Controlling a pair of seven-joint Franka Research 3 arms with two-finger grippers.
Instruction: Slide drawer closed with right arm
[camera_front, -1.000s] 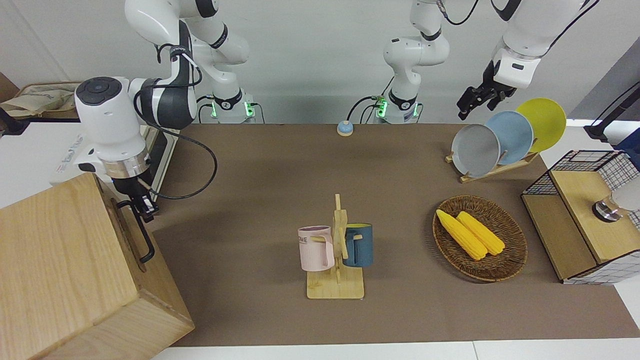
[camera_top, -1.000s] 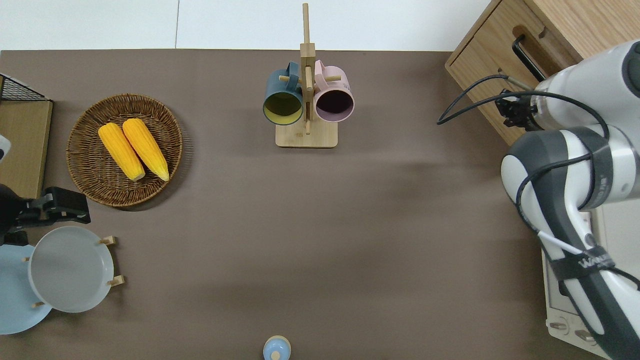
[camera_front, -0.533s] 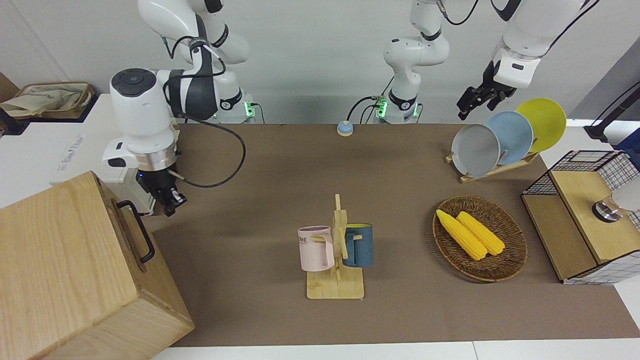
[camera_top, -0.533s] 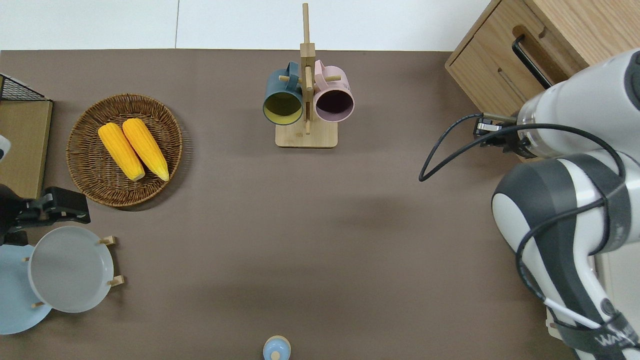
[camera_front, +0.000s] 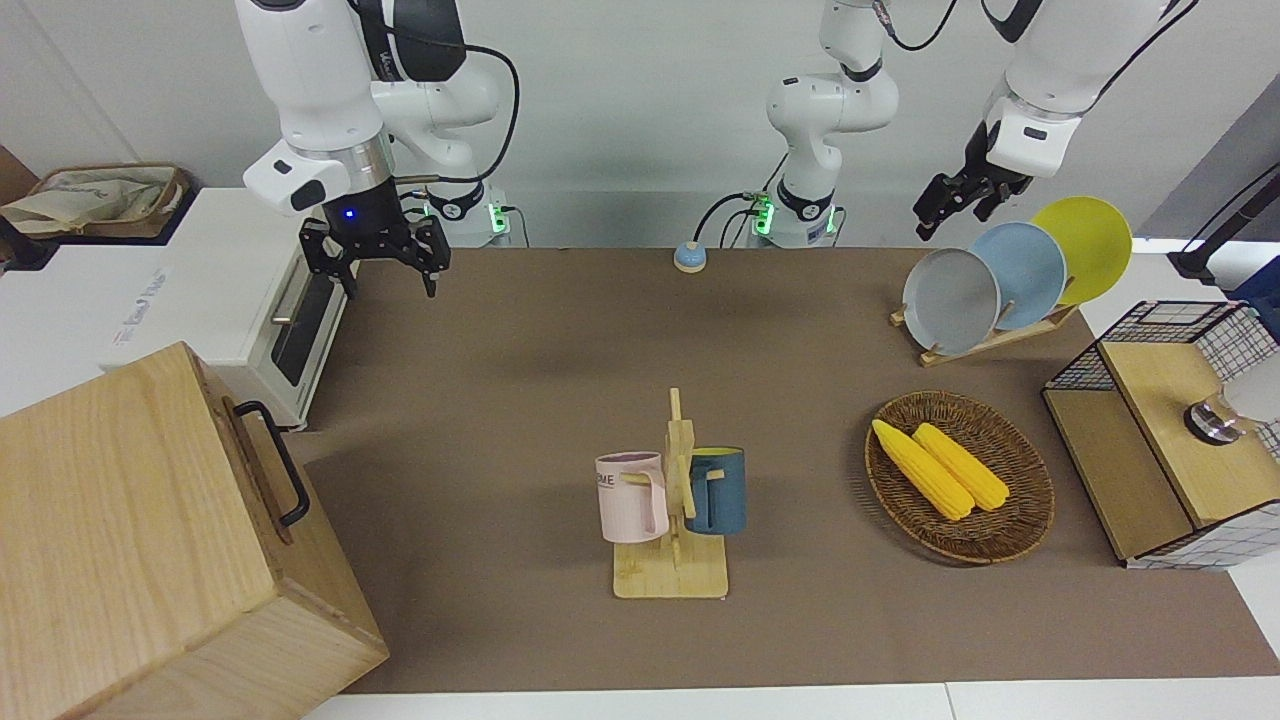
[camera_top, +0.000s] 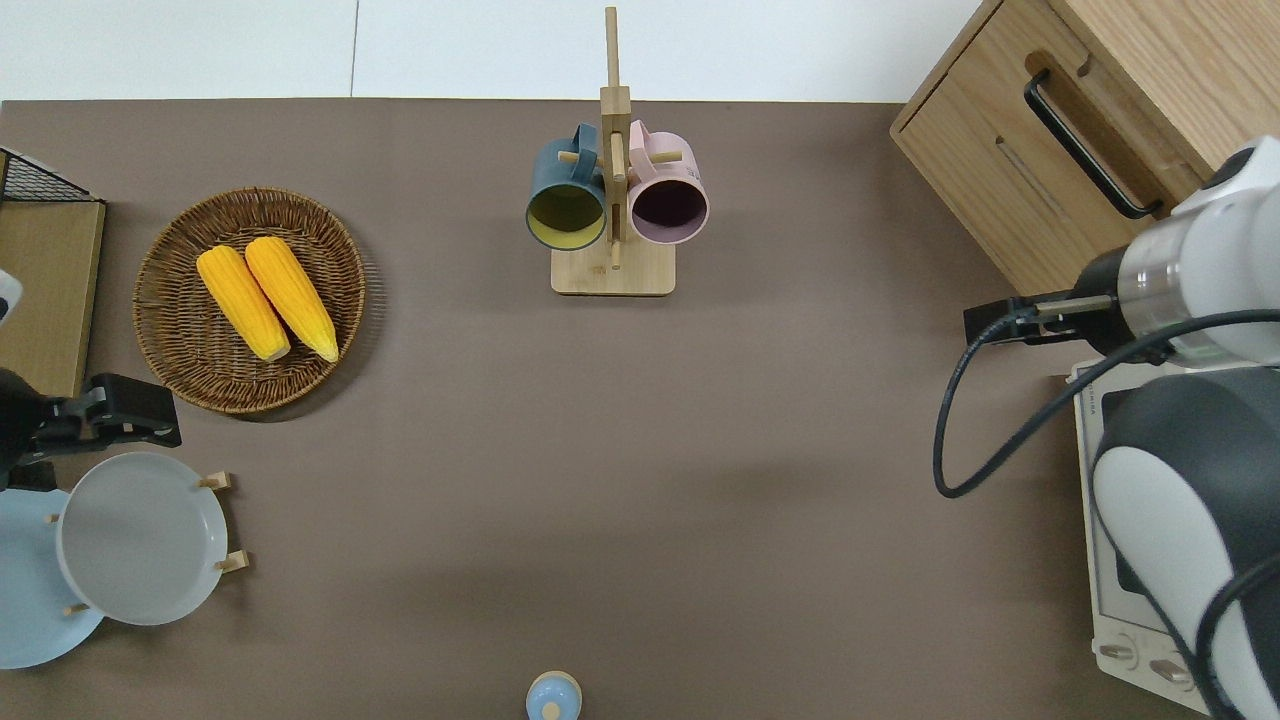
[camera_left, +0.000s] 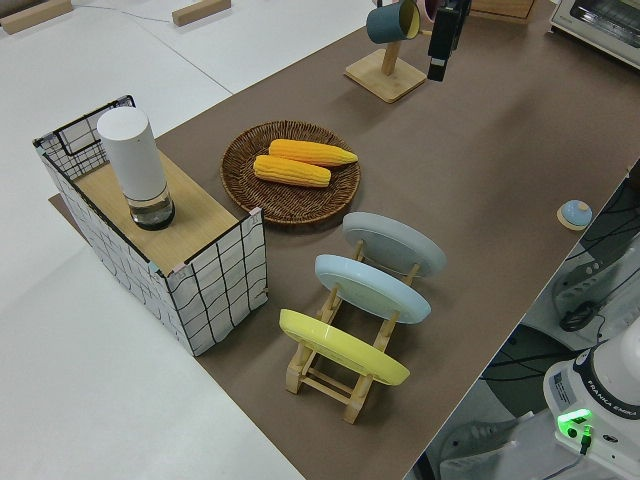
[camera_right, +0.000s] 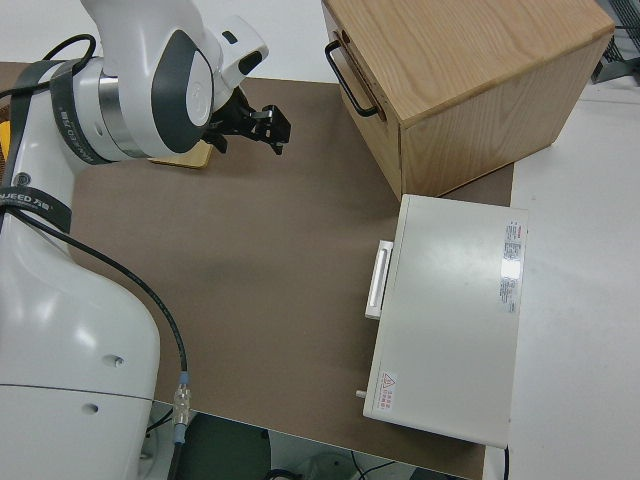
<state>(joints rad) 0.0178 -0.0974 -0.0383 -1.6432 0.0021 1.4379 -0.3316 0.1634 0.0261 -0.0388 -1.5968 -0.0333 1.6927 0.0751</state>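
Note:
The light-wood drawer (camera_front: 250, 470) with its black bar handle (camera_front: 270, 462) sits pushed into the pale-wood cabinet (camera_front: 120, 540) at the right arm's end of the table, its front level with the cabinet face. It also shows in the overhead view (camera_top: 1030, 190) and the right side view (camera_right: 345, 60). My right gripper (camera_front: 385, 275) is open, empty and raised off the table. It hangs over bare table beside the toaster oven's front, clear of the handle, as the overhead view (camera_top: 985, 325) and right side view (camera_right: 262, 128) show. My left gripper (camera_front: 950, 218) is parked and open.
A white toaster oven (camera_front: 240, 290) stands beside the cabinet, nearer to the robots. A mug rack (camera_front: 672, 500) with a pink and a blue mug is mid-table. A corn basket (camera_front: 960, 478), plate rack (camera_front: 1000, 275) and wire-mesh box (camera_front: 1160, 440) are at the left arm's end.
My right gripper has left the drawer handle, risen and drawn back toward the robots beside the toaster oven, and its fingers have spread. The drawer and the left arm have not moved.

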